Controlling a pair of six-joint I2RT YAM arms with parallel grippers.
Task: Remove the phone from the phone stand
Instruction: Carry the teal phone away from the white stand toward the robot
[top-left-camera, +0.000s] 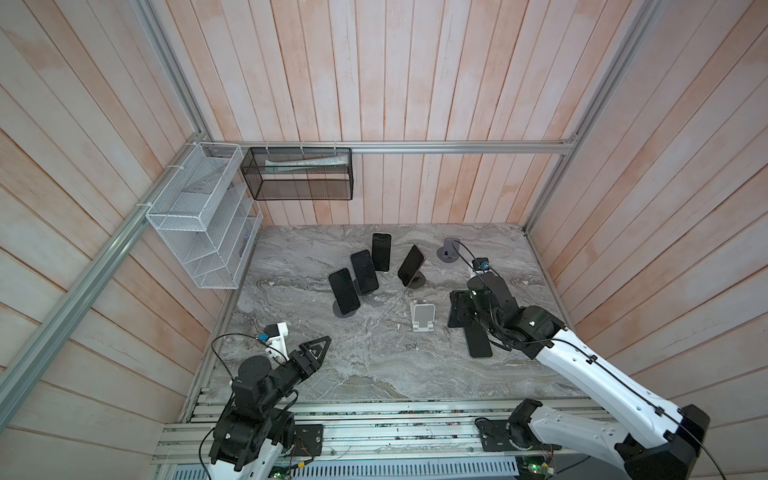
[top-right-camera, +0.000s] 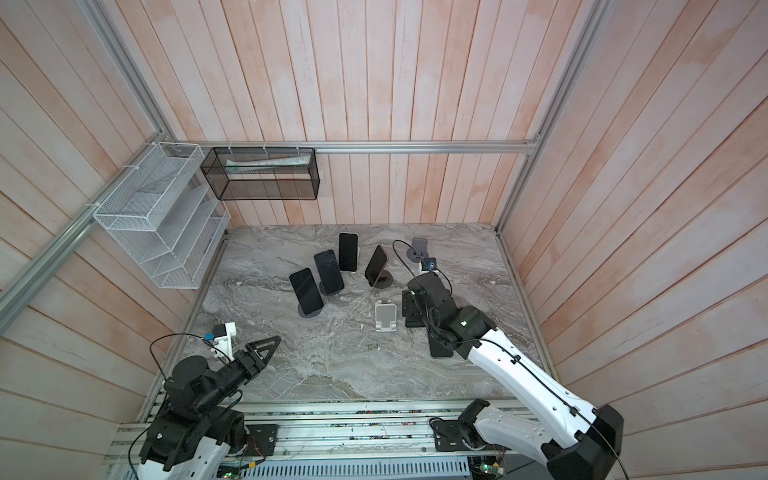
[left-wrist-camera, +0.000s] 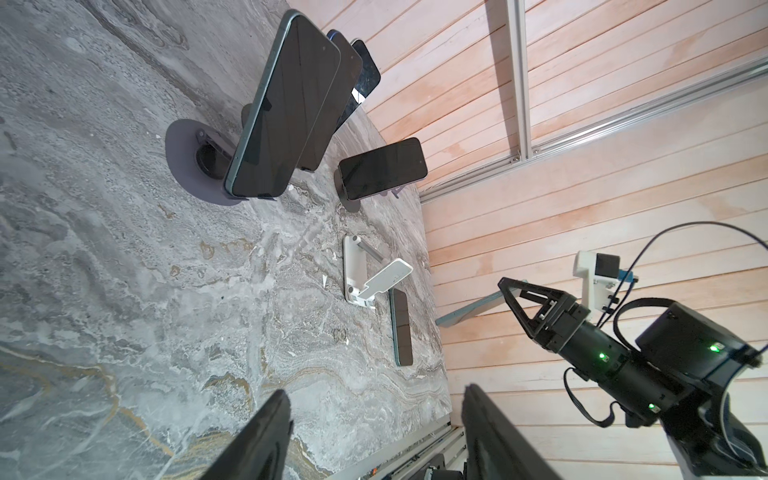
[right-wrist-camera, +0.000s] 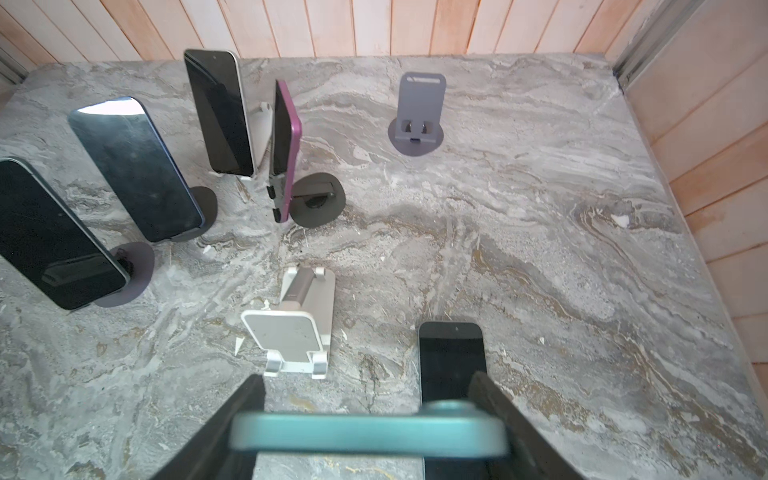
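Observation:
My right gripper (right-wrist-camera: 368, 386) is shut on a teal-edged phone (right-wrist-camera: 370, 432) that spans its jaws edge-on. In both top views this phone (top-left-camera: 459, 309) hangs above the table, just right of an empty white phone stand (top-left-camera: 423, 316). Under it a second dark phone (top-left-camera: 478, 338) lies flat on the marble. An empty grey phone stand (top-left-camera: 449, 251) is at the back right. My left gripper (top-left-camera: 324, 343) is open near the front left, with nothing between its fingers (left-wrist-camera: 270, 424).
Several more phones lean on round-based stands at the middle back (top-left-camera: 344, 291) (top-left-camera: 364, 272) (top-left-camera: 381, 251) (top-left-camera: 410, 266). A white wire rack (top-left-camera: 199, 220) and a black mesh basket (top-left-camera: 299, 174) hang on the left and back walls. Wood walls enclose the marble table (top-left-camera: 374, 365).

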